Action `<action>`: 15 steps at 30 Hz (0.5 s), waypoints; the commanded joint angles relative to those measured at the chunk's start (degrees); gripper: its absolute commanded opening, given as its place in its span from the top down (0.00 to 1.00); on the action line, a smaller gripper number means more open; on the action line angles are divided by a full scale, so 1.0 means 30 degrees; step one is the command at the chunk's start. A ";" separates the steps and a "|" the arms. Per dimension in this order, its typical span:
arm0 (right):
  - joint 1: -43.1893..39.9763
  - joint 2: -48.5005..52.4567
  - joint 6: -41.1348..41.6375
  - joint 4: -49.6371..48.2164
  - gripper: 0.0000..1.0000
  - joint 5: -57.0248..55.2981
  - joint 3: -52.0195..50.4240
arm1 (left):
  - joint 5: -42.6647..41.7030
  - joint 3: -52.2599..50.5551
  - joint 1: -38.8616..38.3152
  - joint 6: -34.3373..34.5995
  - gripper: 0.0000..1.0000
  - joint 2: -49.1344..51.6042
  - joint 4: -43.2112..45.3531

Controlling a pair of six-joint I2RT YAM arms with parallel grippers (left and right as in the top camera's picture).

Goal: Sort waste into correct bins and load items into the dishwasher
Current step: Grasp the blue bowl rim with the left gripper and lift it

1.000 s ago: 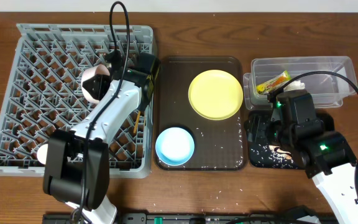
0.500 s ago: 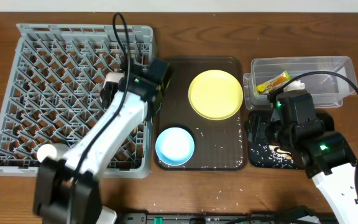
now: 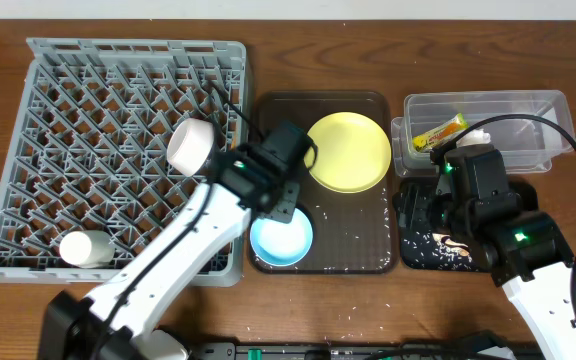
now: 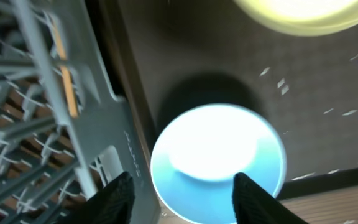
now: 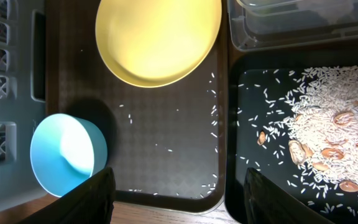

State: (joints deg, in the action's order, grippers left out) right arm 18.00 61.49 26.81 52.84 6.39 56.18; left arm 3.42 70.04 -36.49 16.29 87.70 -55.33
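left tool [image 4: 184, 198], spread wide, hovers above the light blue bowl [image 4: 219, 158]; right tool [image 5: 185, 196], also spread, by the black tray [image 5: 247, 183].

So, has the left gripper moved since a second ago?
Yes: the left gripper swung right, off the grey rack, over the brown tray's blue bowl.

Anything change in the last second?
The left tool swung right, from over the dish rack to the brown tray. It now hovers open and empty above the light blue bowl. It has released the white cup in the dish rack. The right tool, yellow plate, bowl, wrapper in the clear tub and rice on the black tray are unchanged.
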 commanded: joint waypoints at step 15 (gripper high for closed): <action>-0.0087 0.0007 0.0124 -0.0321 0.35 -0.0189 0.0087 | -0.1078 -0.1450 -0.1042 0.2543 0.56 0.6033 0.0117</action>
State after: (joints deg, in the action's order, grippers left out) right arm 18.00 61.49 26.81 52.01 6.39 56.18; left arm 6.39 66.06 -38.46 21.74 104.29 -56.29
